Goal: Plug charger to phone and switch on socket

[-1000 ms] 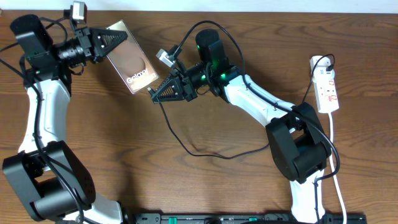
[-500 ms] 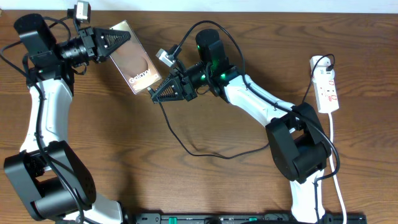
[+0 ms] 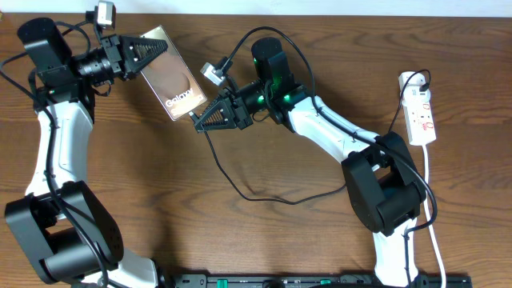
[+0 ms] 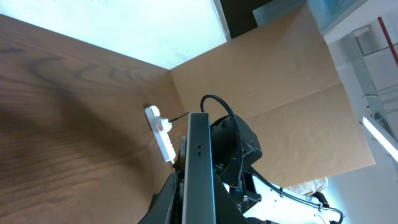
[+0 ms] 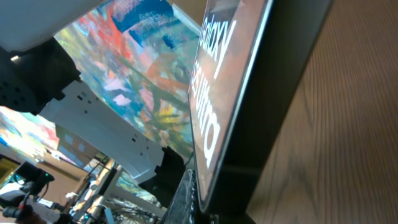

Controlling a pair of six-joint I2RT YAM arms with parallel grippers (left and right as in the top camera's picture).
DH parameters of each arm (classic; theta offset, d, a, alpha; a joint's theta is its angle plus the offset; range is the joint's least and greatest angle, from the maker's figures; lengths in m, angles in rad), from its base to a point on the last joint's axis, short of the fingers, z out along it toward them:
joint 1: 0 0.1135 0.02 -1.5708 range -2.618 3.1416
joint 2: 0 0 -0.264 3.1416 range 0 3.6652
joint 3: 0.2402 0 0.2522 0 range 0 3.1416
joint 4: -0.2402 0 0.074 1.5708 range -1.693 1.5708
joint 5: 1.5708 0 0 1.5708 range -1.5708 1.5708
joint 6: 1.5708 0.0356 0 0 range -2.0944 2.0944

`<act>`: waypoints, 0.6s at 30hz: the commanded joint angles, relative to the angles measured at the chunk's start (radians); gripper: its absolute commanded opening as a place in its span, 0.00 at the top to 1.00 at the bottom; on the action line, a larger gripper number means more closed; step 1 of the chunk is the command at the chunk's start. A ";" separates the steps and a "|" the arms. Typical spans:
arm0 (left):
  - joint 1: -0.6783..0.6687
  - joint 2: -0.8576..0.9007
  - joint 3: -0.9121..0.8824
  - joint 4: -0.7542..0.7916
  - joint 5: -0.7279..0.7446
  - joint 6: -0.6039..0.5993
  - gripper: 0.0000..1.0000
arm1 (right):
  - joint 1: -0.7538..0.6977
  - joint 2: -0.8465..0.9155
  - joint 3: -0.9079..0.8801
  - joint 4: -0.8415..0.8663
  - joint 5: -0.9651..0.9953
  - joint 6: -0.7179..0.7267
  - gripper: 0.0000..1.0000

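On the wooden table (image 3: 264, 240) we had both arms reaching toward the far side. Our left gripper (image 3: 156, 52) was clenched on the upper end of the Galaxy S25 Ultra phone (image 3: 172, 84). It held the phone tilted so that the lower edge, where we judged the port to be, faced the other arm.

Our right gripper (image 3: 200, 122) had its tips just at that lower corner. The white power strip (image 3: 421, 112) lay well apart on the right with neither gripper near it, so we judged its switch to be a later step.

The charger (image 3: 240, 189) trailed in a loose loop from the right gripper across the table, leaving slack for steering. That gripper looked clamped on the charger's plug end, and the overhead view showed us the tip itself.
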 commanded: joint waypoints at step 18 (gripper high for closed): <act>-0.002 0.000 0.005 0.005 0.036 0.014 0.92 | -0.026 0.006 0.012 0.004 0.034 0.032 0.99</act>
